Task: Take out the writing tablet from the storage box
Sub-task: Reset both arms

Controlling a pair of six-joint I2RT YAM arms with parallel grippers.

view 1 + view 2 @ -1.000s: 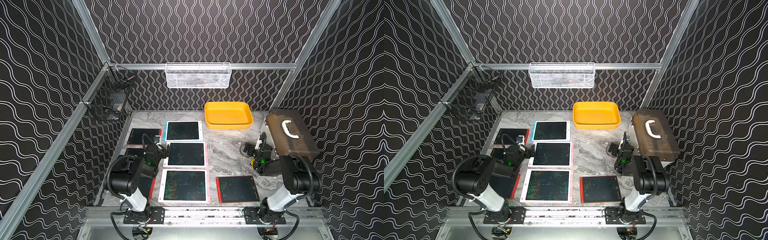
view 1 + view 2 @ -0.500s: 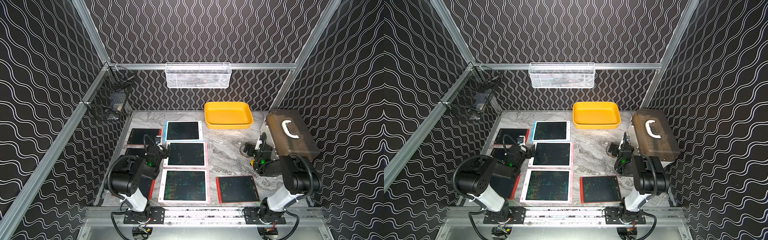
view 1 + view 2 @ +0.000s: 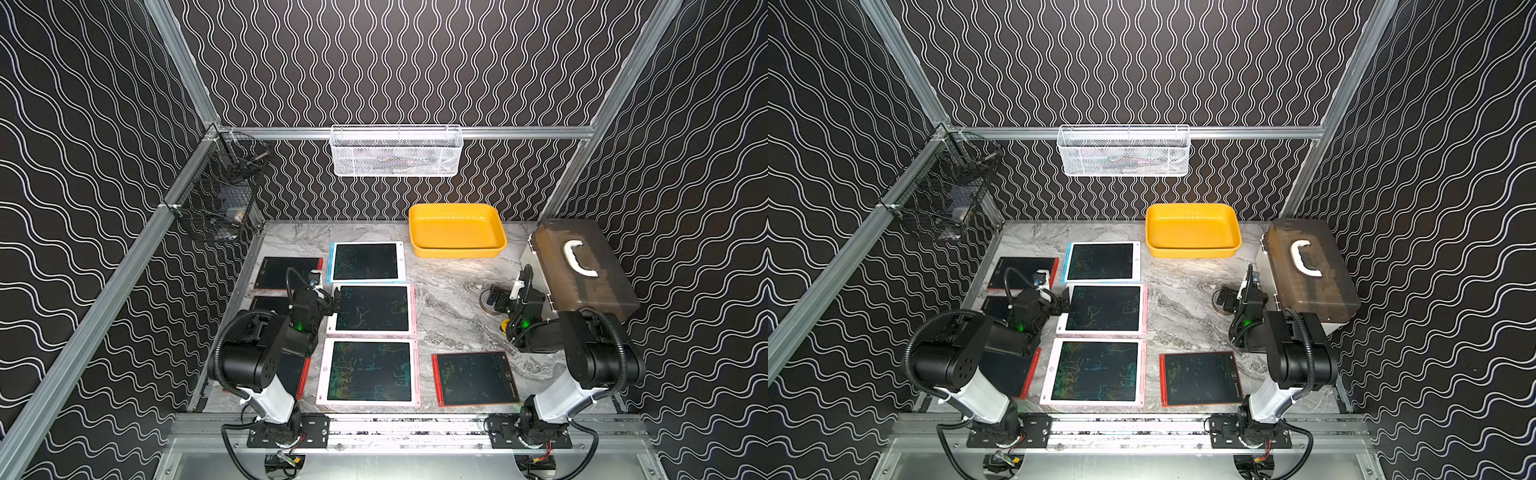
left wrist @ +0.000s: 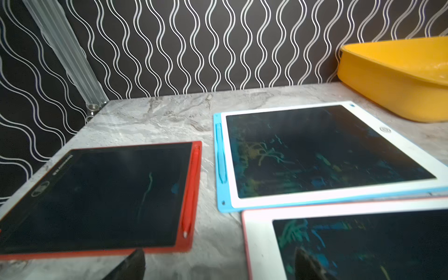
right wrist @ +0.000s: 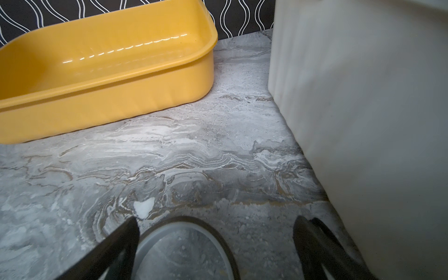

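The storage box (image 3: 457, 251) is plain yellow, and the bench (image 3: 449, 291) is grey with marble veining. The walls (image 3: 374, 62) are black with paired white wavy lines.

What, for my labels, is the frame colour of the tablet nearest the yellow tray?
White-fronted rectangular tablet, light blue edge; left wrist view shows it best.

Grey case (image 3: 598, 291), brown lid, white handle, at right of marble table (image 3: 449, 291). White mesh basket (image 3: 396, 153) hangs on back rail; black wire basket (image 3: 216, 201), left rail.
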